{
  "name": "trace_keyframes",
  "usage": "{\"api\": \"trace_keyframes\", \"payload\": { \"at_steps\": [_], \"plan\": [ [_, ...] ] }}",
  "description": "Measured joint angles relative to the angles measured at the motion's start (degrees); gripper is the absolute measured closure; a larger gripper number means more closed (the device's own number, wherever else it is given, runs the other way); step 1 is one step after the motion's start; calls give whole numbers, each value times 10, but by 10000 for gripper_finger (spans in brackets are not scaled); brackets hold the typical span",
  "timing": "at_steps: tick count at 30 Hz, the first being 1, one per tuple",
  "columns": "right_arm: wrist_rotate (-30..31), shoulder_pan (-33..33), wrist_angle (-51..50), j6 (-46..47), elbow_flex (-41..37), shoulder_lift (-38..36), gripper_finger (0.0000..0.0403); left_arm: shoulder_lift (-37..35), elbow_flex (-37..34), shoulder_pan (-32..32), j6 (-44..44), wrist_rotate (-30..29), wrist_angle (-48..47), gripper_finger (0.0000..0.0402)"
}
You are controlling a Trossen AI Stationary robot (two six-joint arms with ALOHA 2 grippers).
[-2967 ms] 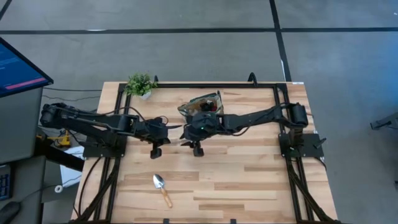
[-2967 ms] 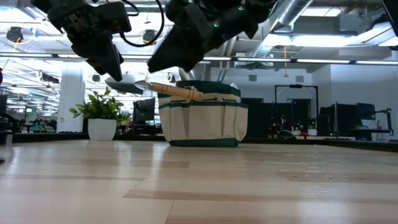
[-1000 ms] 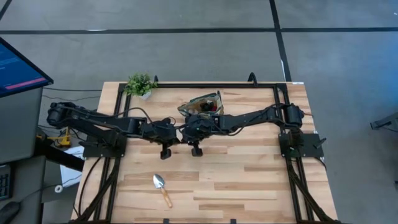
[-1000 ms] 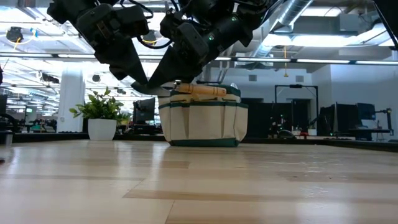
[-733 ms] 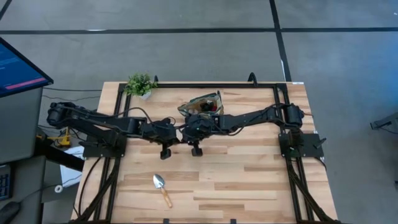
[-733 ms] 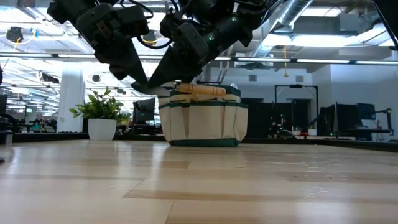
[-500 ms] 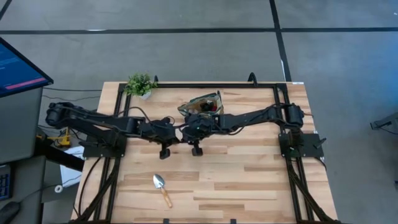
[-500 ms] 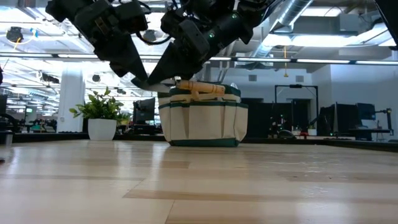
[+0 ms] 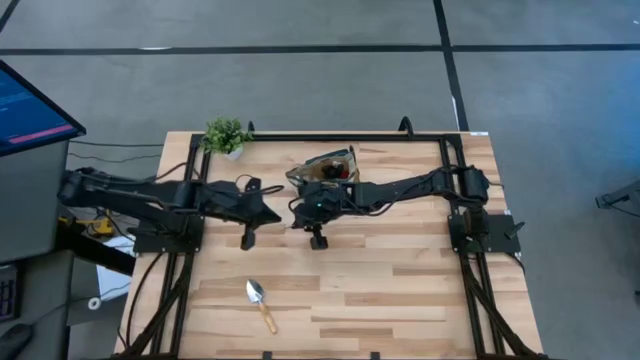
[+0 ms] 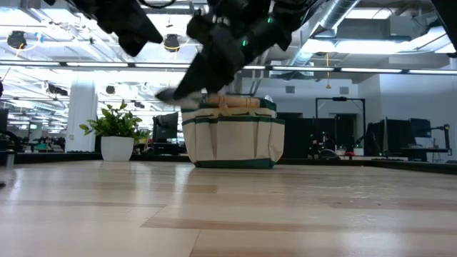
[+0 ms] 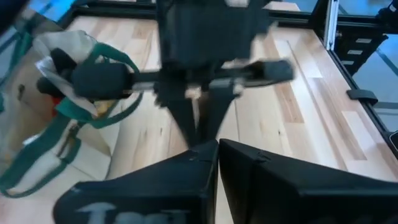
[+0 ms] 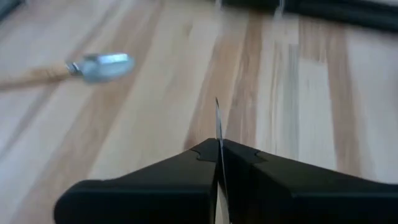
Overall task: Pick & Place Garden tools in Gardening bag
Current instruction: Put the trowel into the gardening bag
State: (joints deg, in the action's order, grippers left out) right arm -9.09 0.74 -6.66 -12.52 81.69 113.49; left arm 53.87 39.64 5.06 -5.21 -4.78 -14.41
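My right gripper [image 9: 296, 208] hangs above the table just left of the gardening bag [image 9: 325, 170], shut on a trowel with a silver blade [image 10: 168, 94] and a wooden handle [image 10: 232, 102]. My left gripper [image 9: 276, 217] is shut and empty, a little to the left of the trowel and higher up [image 10: 146, 36]. A second trowel [image 9: 260, 303] lies flat on the table near the front edge and also shows in the right wrist view [image 12: 93, 65]. The beige, green-trimmed bag [image 10: 232, 135] stands upright on its base. My right gripper pinches the trowel's silver blade [image 12: 217, 121] between its two fingers; the blade stands edge-on between them. The fingers slant down toward the table's left. The trowel is lifted clear and lies about level, its wooden handle reaching back over the bag's top rim [image 10: 235, 111].
A small potted plant [image 9: 227, 135] stands at the far left corner of the table. The bag holds dark and red items [image 9: 335, 172]. Bare wood stretches across the table's near half and right side [image 9: 400, 290].
My left gripper has drawn back toward the table's left edge and risen, away from the trowel's blade where it met the right gripper a second ago. The trowel stays with the right gripper, lifted and about level beside the bag.
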Motion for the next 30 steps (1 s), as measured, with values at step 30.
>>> {"api": "trace_keyframes", "payload": {
  "at_steps": [30],
  "plan": [
    [109, 58, 913, 64, -421, -114, 403, -12, -1, 92, 55, -167, 43, 400]
  ]
}}
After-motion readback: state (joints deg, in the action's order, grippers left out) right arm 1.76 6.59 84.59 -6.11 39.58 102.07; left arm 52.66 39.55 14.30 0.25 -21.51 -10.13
